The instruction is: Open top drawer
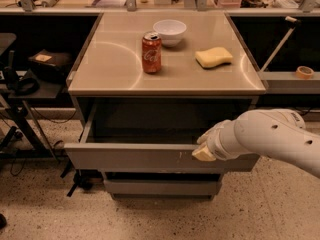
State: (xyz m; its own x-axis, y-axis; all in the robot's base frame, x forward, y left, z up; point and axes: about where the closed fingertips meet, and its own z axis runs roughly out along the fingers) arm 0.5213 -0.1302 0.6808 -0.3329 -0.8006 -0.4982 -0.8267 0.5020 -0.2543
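In the camera view, the top drawer (135, 156) sits directly under the table (100, 79) and is pulled part-way out, with its dark interior showing behind the grey front. The hand (204, 153) is at the upper edge of that front, right of centre and beside the small white scuffs. The white arm (272, 134) reaches in from the right. Whether the hand is open, closed or clamped on the edge cannot be told from this angle.

The main risk appears to be loss of contact. The front has no handle, so the hand has only the thin top lip to pull on. If the pull turns upward or sideways rather than straight out, the hand could slide off. A second risk comes from the contact point being off-centre: pulling there could twist the drawer in its runners and jam it. A jolt from a jam or slip could shake the table and tip the soda can (151, 52). The bowl (169, 32) and sponge (213, 57) look less likely to move. Pulling too far could bring the drawer off its runners.

The drawer's long axis runs left to right, parallel to the table's front edge. Its flat front faces the camera, away from the table, and that looks to be the direction in which it slides. The narrower drawer front (160, 186) below is set further back.
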